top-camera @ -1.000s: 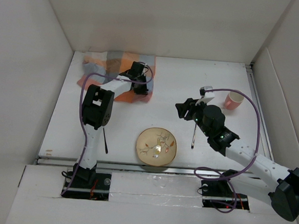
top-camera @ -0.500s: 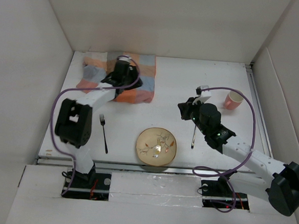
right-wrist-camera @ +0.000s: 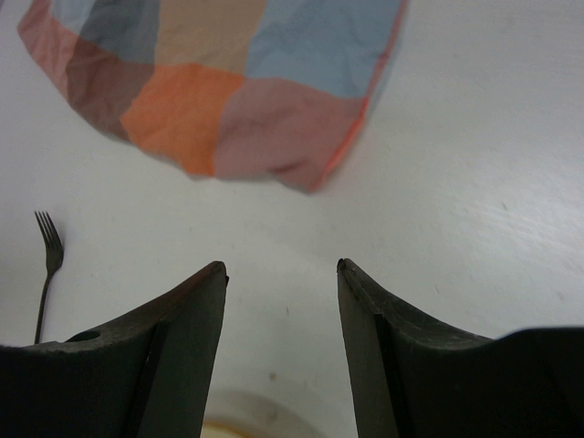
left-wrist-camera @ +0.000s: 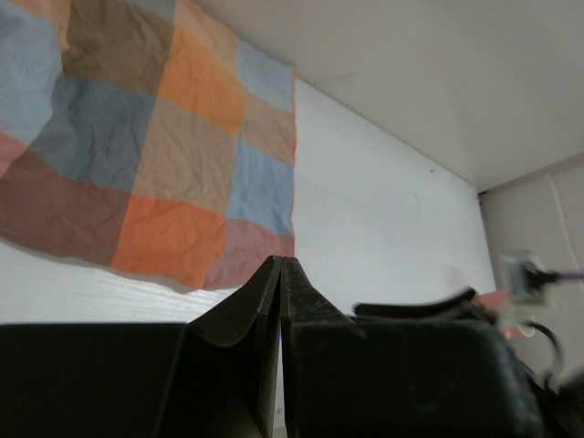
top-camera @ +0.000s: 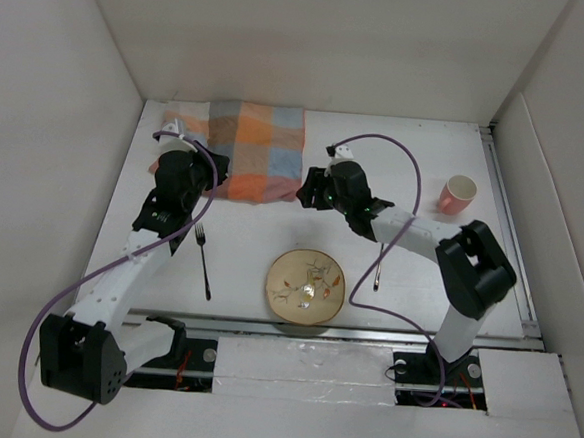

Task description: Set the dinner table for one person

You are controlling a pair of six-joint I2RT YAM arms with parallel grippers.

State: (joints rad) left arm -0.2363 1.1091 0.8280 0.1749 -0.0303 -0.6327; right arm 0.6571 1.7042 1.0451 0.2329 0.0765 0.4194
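Note:
The white dinner table [top-camera: 417, 148] carries an orange, blue and grey checked placemat [top-camera: 257, 146] lying flat at the back left. A cream plate [top-camera: 306, 285] sits near the front middle, with a fork [top-camera: 203, 261] to its left and a spoon [top-camera: 378, 265] to its right. A pink cup [top-camera: 457, 194] stands at the right. My left gripper [top-camera: 200, 168] is shut and empty at the placemat's left near edge [left-wrist-camera: 281, 260]. My right gripper [top-camera: 309, 192] is open and empty just short of the placemat's right near corner [right-wrist-camera: 281, 266].
White walls [top-camera: 65, 163] enclose the table on the left, back and right. A metal rail [top-camera: 264, 325] runs along the near edge. The right wrist view shows the placemat [right-wrist-camera: 228, 82], the fork [right-wrist-camera: 46, 265] and the plate rim [right-wrist-camera: 246, 424].
The left arm swung from over the placemat to its left side, and the placemat now lies flatter. The right arm moved left from near the spoon to the placemat's right near corner.

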